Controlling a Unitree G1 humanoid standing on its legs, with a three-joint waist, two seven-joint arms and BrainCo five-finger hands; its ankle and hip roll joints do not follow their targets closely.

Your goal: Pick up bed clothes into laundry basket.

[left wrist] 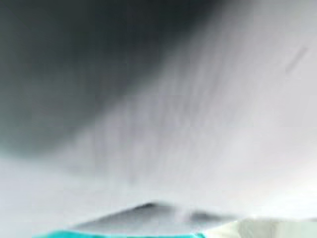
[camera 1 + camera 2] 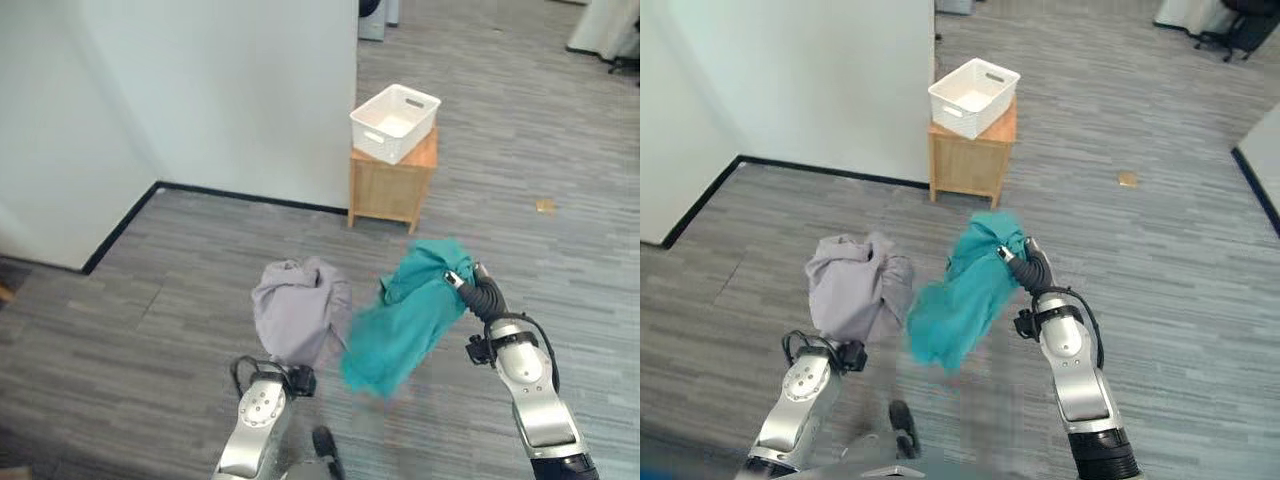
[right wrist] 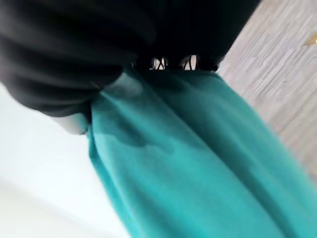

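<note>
Two cloths up off the floor, one per arm. R hand (image 2: 1017, 262) is raised mid-scene w/ a teal cloth (image 2: 965, 295) bunched at its top end around the hand; the rest hangs down and toward the robot's left, lower edge loose above the grey plank floor (image 2: 1180, 250). In the R wrist view the teal cloth (image 3: 198, 173) runs straight out from under the dark ribbed cover, fabric gathered tight where it meets the hand, so the hand is clenched on it, though the fingers themselves are mostly buried in the folds. L arm comes up from lower left; a grey cloth (image 2: 295, 310) is draped over its end, covering the hand, so can't tell how the L fingers stand. L wrist view shows pale grey fabric (image 1: 198, 124) pressed close over the camera, w/ a sliver of teal at one edge. The grey and teal cloths hang just beside each other, edges close or touching, can't tell which. The white laundry basket (image 2: 394, 123) sits on a small wooden cabinet (image 2: 392, 185) against the end of a white wall (image 2: 200, 90), well beyond both cloths; nothing seen inside the basket. A small tan scrap (image 2: 1127, 179) lies on the floor off to the right.
</note>
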